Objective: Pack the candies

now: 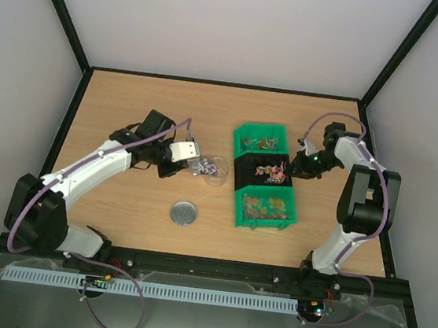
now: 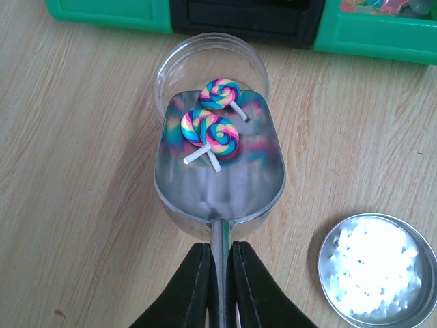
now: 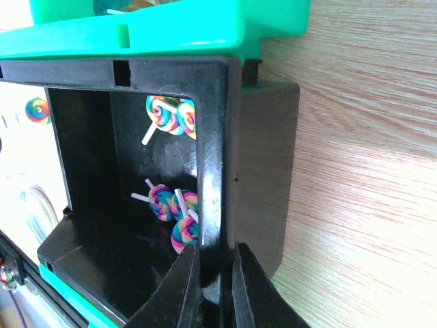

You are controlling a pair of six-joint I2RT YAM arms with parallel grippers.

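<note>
The candies are small rainbow-swirl lollipops with white sticks. Three of them (image 2: pixel 220 134) lie in a metal scoop (image 2: pixel 218 178), which is held over the mouth of a clear round jar (image 2: pixel 171 61). My left gripper (image 2: pixel 220 247) is shut on the scoop's handle; in the top view it (image 1: pixel 182 153) is left of the jar (image 1: pixel 216 175). More lollipops (image 3: pixel 171 205) lie in the black bin (image 3: pixel 215 137). My right gripper (image 3: pixel 217 254) straddles that bin's right wall and is shut on it; it also shows in the top view (image 1: pixel 287 170).
A green bin (image 1: pixel 241 139) stands behind the black bin (image 1: pixel 243 171) and another green bin (image 1: pixel 239 210) in front of it, both holding mixed sweets. A round silver lid (image 1: pixel 184 212) lies on the wooden table near the jar, and also shows in the left wrist view (image 2: pixel 375 273).
</note>
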